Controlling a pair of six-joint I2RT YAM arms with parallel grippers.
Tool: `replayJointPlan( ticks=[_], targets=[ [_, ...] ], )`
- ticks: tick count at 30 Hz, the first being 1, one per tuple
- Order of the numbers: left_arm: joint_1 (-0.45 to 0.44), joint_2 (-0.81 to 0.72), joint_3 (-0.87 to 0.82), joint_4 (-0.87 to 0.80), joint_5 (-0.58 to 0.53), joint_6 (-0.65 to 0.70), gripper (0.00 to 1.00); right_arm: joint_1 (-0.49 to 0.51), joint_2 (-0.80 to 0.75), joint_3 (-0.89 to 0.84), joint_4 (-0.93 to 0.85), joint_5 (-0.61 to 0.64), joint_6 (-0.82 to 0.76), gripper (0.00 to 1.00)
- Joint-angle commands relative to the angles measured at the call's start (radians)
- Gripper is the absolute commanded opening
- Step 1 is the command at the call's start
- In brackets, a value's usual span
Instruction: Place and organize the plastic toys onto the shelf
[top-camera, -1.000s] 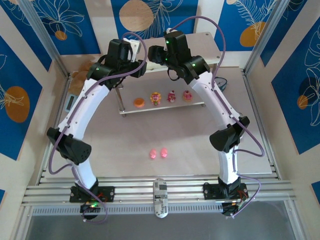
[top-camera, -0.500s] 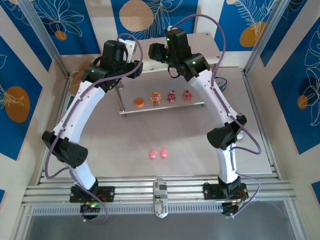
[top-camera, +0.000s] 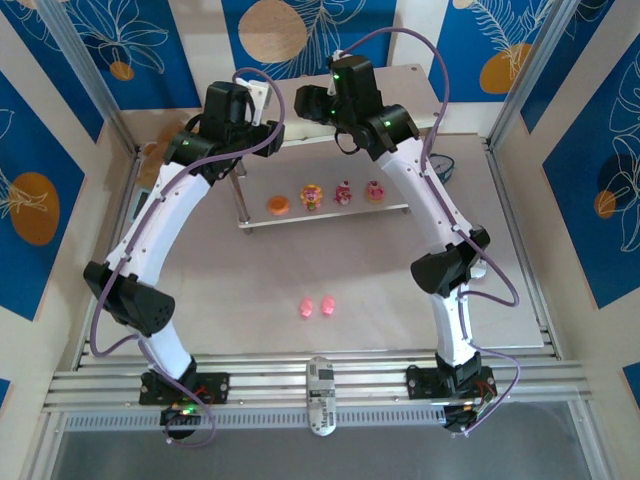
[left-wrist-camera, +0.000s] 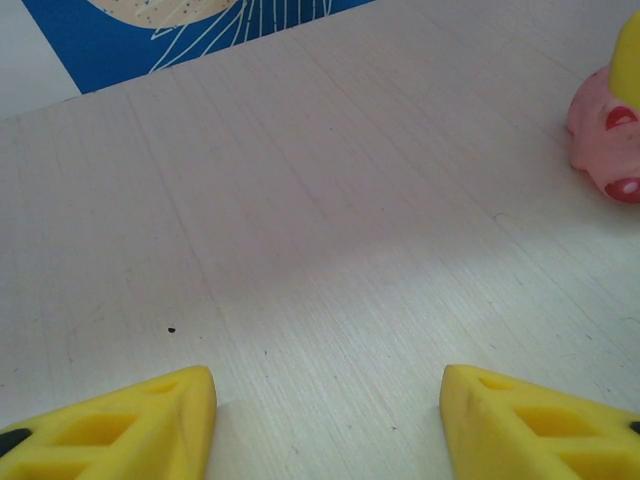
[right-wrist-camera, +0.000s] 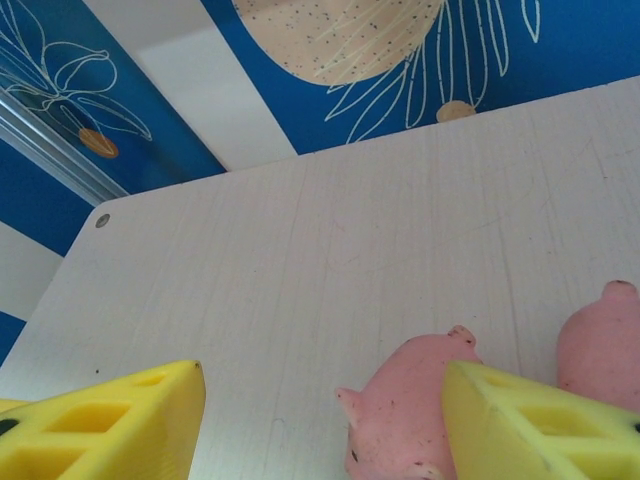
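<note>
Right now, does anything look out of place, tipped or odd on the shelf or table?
Two pink piglets lie on the table in front of the shelf, apart from the rest. On the lower board, the row of orange round piece and three figures stands tidy.

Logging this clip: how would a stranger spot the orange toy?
Find the two-tier beige shelf on metal legs at the table's far side. Its lower board holds a row of four. The flat orange round piece is leftmost; its three neighbours are a pink-and-yellow flower figure and two pink-red figures.

Blue floral wall panels; pale tabletop.
</note>
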Motion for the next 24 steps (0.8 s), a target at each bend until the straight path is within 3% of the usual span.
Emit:
replayJointPlan(
  ticks=[1,18,24],
  targets=[
    [0.017,-0.038,-0.013,0.014,0.006,0.006,0.61,-0.005,0.028,0.04,-0.022,-0.054,0.01,0.65],
    [0.02,-0.043,-0.026,0.017,0.016,0.003,0.61,-0.024,0.069,0.095,0.009,-0.188,-0.006,0.66],
    [0.02,-0.038,-0.026,0.031,0.043,-0.011,0.6,-0.032,0.012,0.07,0.082,-0.251,-0.036,0.68]
  ],
)
